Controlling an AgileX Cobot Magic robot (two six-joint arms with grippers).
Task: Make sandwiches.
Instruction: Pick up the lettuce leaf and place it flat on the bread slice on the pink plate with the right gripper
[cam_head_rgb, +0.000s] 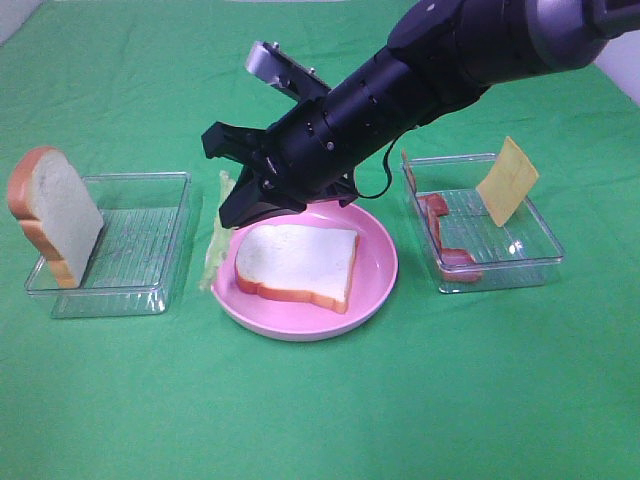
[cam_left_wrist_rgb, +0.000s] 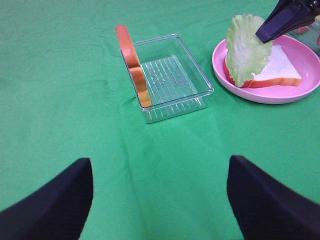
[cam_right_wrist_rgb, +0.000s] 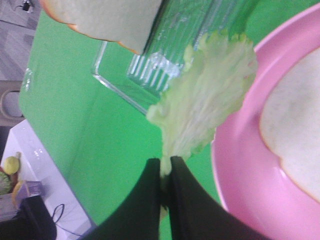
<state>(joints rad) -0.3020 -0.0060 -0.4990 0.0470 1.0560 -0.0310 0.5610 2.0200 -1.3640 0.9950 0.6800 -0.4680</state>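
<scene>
Green lettuce half-hidden behind right pincer

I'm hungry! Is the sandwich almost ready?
Not yet. Done: one bread slice lies on the pink plate. In hand: the right gripper pinches the lettuce at the plate's edge. Left: bacon and cheese wait in the right tray, and the second bread slice leans on the left tray.

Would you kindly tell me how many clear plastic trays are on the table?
2. The left tray stands beside the pink plate, with bread leaning on its outer edge; the right tray stands on the plate's other side, holding bacon and a cheese slice.
</scene>
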